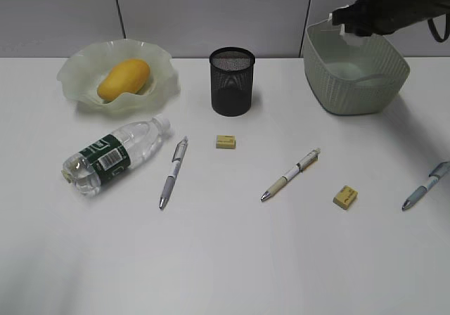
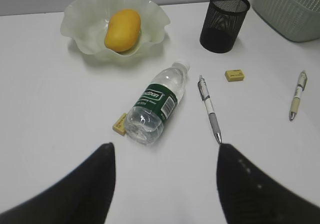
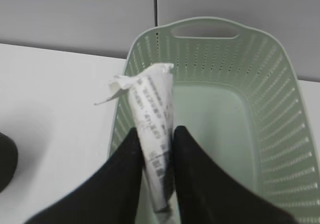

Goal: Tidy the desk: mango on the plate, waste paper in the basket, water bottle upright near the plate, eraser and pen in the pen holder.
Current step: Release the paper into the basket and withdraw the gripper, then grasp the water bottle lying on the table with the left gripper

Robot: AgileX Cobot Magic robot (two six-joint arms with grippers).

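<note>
My right gripper (image 3: 155,134) is opening to let go of the waste paper (image 3: 150,104), a crumpled printed scrap, over the left rim of the pale green basket (image 3: 280,109). In the exterior view that gripper (image 1: 344,16) hovers over the basket (image 1: 355,93). The mango (image 1: 124,79) lies in the wavy plate (image 1: 77,72). The water bottle (image 1: 116,155) lies on its side below the plate. The black pen holder (image 1: 232,81) stands mid-desk. My left gripper (image 2: 165,159) is open and empty above the desk (image 2: 50,114), near the bottle (image 2: 156,101).
Three pens lie on the desk: one beside the bottle (image 1: 173,171), one in the middle (image 1: 290,174), one at the right edge (image 1: 426,185). Erasers lie near the holder (image 1: 226,141) and at the right (image 1: 345,197); another lies by the bottle's base (image 2: 119,123).
</note>
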